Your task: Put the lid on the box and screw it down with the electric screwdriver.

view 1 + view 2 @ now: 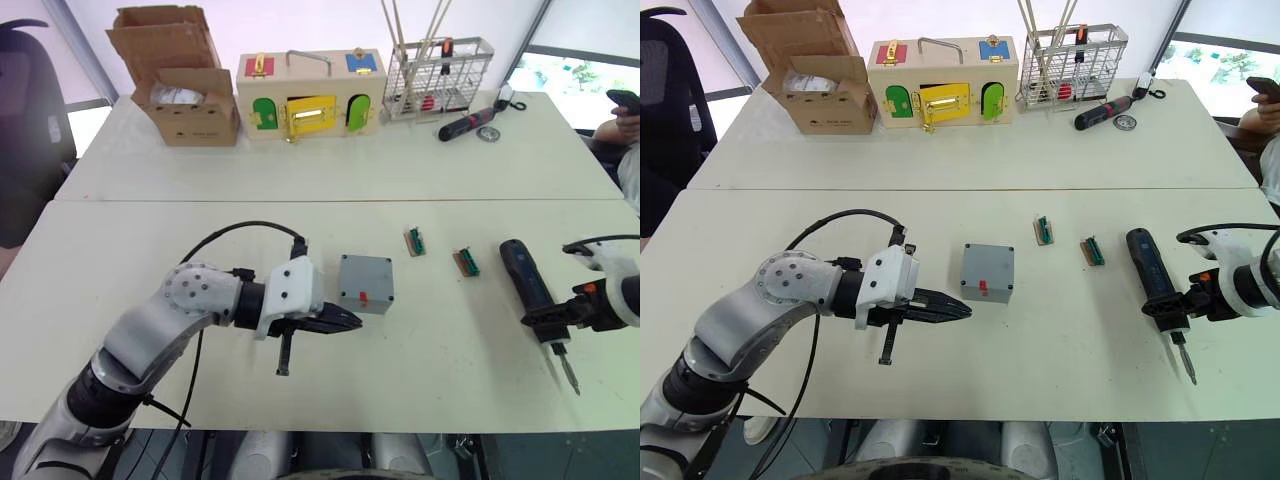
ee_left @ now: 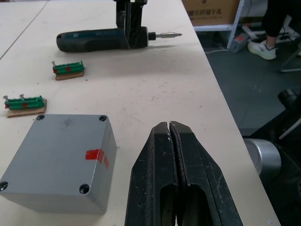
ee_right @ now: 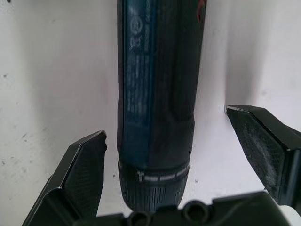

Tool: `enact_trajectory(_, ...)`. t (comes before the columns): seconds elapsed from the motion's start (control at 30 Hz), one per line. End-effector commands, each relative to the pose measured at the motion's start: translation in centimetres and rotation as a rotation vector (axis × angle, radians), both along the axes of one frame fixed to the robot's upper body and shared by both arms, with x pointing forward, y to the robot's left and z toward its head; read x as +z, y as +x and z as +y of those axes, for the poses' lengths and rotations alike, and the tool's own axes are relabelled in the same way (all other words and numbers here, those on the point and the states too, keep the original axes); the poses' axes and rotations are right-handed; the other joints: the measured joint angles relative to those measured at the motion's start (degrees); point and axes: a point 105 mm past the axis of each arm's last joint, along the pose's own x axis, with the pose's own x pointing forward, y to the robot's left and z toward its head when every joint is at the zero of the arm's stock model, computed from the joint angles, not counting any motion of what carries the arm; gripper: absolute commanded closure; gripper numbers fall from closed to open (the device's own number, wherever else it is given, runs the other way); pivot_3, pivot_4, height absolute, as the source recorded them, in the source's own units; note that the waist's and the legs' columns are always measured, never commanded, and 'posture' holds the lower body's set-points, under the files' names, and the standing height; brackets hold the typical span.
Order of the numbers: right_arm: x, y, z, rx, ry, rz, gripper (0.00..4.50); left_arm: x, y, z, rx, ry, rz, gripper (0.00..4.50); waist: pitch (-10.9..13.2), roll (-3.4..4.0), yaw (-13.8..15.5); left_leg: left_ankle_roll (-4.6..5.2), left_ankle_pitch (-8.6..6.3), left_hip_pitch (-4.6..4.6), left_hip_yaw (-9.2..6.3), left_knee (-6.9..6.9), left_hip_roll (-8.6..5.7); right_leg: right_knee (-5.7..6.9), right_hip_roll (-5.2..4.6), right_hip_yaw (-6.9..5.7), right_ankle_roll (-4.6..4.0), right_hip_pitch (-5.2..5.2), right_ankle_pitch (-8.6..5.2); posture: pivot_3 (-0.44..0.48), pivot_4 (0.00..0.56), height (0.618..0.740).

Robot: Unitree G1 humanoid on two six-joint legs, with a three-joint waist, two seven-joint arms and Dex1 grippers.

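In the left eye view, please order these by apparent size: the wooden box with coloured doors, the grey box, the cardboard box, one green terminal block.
1. Wooden box with coloured doors and cardboard box: similar, unsure.
2. Grey box, though nearer.
3. Green terminal block.

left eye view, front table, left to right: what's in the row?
left gripper → box, lid on → first green terminal block → second green terminal block → electric screwdriver → right gripper, straddling the screwdriver.
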Motion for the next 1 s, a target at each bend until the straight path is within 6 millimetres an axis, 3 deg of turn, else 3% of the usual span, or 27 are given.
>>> enact_trajectory(0.03,-0.7,0.5,-0.6,-0.002,-0.064,0.009,0.65,0.6,-0.1,0.3,0.009,-0.009,-0.028,4.5,0.0,-0.06,0.0,0.0,0.0,0.01,0.0,0.01,0.0,-0.01,0.0,0.0,0.0,0.02,0.0,0.0,0.15,0.74)
enact_trajectory(0.27,-1.1,0.2,-0.3,0.054,-0.087,0.049,2.5,0.3,-0.1,0.4,0.028,-0.008,-0.028,4.5,-0.1,-0.16,0.0,0.0,0.0,0.04,-0.01,0.04,-0.01,-0.03,-0.01,0.0,0.0,0.09,0.0,0.0,0.15,0.74)
enact_trajectory(0.6,-1.8,-0.6,-0.2,0.07,-0.092,0.066,2.52,0.2,0.6,0.5,0.04,-0.006,-0.037,4.5,-0.1,-0.18,0.2,-0.01,-0.01,0.03,-0.07,0.03,0.0,-0.03,-0.02,-0.04,0.0,0.09,0.0,0.0,0.15,0.74)
enact_trajectory(0.7,-0.3,0.3,0.0,0.054,-0.039,-0.006,2.52,0.2,1.2,0.8,0.044,0.002,-0.041,4.5,-0.1,-0.18,0.1,-0.01,-0.01,0.03,-0.08,0.03,-0.01,-0.04,-0.01,-0.06,0.0,0.1,0.0,0.0,0.15,0.74)
enact_trajectory(0.77,2.5,1.9,0.2,0.014,0.032,-0.125,2.52,0.2,1.9,1.4,0.06,0.007,-0.041,4.5,-0.1,-0.16,0.0,-0.01,-0.01,0.03,-0.07,0.02,-0.01,-0.03,-0.01,-0.05,0.0,0.09,0.0,0.0,0.15,0.74)
enact_trajectory(0.83,7.7,4.0,0.6,-0.089,0.186,-0.331,2.52,0.7,3.3,2.2,0.092,0.003,-0.041,4.5,0.1,0.18,-0.5,-0.03,0.01,0.02,0.03,0.03,-0.01,-0.02,0.01,0.03,0.0,0.02,0.01,0.0,0.15,0.74)
enact_trajectory(0.9,11.0,4.8,1.1,-0.136,0.291,-0.442,2.52,0.9,4.2,2.9,0.11,0.002,-0.042,4.5,0.3,0.7,-0.8,-0.03,0.01,-0.01,0.22,0.03,-0.08,0.12,0.04,0.25,0.0,-0.15,0.02,0.0,0.15,0.74)
enact_trajectory(1.0,16.7,5.0,2.5,-0.177,0.514,-0.642,2.52,1.7,5.6,3.5,0.12,-0.015,-0.038,4.5,0.3,0.77,-0.3,-0.04,0.02,-0.09,0.16,-0.22,-0.03,0.14,0.1,0.18,0.01,-0.37,0.01,0.0,0.15,0.74)
